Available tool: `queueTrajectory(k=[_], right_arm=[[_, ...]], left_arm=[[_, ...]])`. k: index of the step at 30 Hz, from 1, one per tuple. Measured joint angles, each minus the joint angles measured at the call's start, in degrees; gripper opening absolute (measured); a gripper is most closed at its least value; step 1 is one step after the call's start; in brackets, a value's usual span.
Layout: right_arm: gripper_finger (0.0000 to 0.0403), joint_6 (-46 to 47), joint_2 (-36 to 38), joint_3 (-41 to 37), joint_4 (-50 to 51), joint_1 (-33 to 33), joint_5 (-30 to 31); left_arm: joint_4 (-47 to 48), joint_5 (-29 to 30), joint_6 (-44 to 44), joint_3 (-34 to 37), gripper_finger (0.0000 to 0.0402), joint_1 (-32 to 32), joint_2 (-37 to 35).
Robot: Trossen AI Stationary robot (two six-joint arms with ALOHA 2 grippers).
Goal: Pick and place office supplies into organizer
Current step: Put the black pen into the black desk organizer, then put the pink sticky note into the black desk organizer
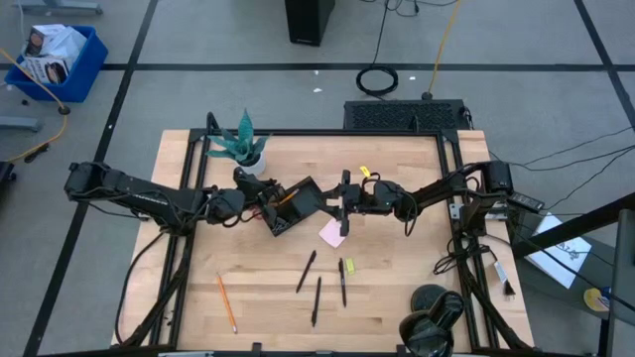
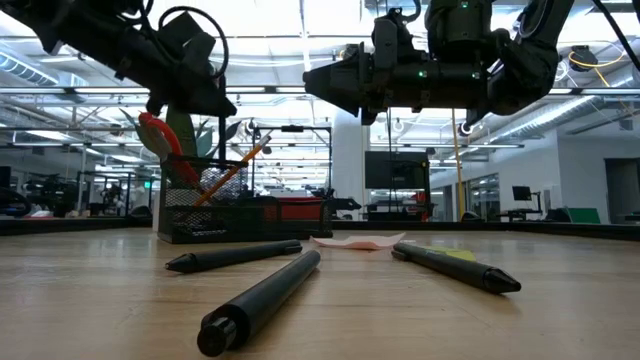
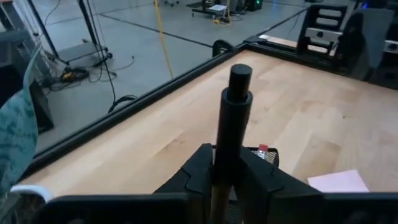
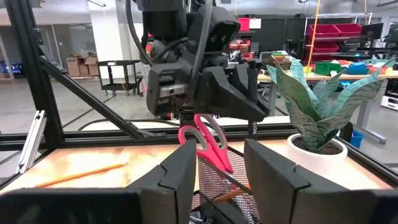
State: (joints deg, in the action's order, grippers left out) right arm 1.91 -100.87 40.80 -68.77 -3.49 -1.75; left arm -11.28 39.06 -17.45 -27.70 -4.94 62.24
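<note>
The organizer [image 1: 290, 206] sits near the middle of the wooden table [image 1: 397, 297], turned at an angle, just in front of the potted plant [image 1: 241, 146]. It is a black mesh tray; in the low view its taller cup holds the red-handled scissors [image 2: 158, 134] upright and an orange pencil [image 2: 232, 170] leaning out.

My left gripper [image 1: 260, 195] hangs over the organizer's plant-side end. In my left wrist view the fingers [image 3: 196, 171] are pressed onto a black pen [image 3: 232, 121], which stands up between them. My right wrist view shows the same gripper directly above the scissors' red handles [image 4: 205, 144] in the mesh cup.

My right gripper [image 1: 343, 206] hovers just beside the organizer's other end, above the pink sticky-note pad [image 1: 332, 233]. Its fingers [image 4: 176, 171] are spread apart with nothing between them, pointing toward the organizer and the left gripper.

The sticky pad lies flat on the table, touching or nearly touching the organizer's corner; I cannot tell which. A small yellow-green bit [image 1: 349, 265] lies nearer the front, beside three black pens [image 1: 317, 286] scattered on the boards. Another orange pencil [image 1: 226, 302] lies well apart toward my left front. A small yellow bit [image 1: 364, 172] is attached to my right arm.
</note>
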Motion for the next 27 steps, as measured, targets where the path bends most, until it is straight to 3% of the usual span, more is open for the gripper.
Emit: queueTrajectory(k=[9, 14, 20, 27], right_arm=[[0.0119, 0.0, 0.0, 0.0, 0.0, 0.0, 0.0], [0.0118, 0.0, 0.0, 0.0, 0.2, 0.0, -0.9], [0.0116, -0.3, 0.0, 0.0, 3.5, 0.3, -7.2], [0.0116, -4.4, 0.1, 0.0, 10.4, 1.2, -7.5]], left_arm=[[-2.1, 0.0, -4.1, 3.2, 0.0175, 0.9, 0.0], [-4.3, -0.5, -3.4, 3.7, 0.0219, 0.9, 0.0], [-9.2, -5.6, -0.8, 3.7, 0.0236, 0.0, 0.0], [-11.7, -9.0, -1.0, 3.7, 0.0232, -0.7, 0.0]])
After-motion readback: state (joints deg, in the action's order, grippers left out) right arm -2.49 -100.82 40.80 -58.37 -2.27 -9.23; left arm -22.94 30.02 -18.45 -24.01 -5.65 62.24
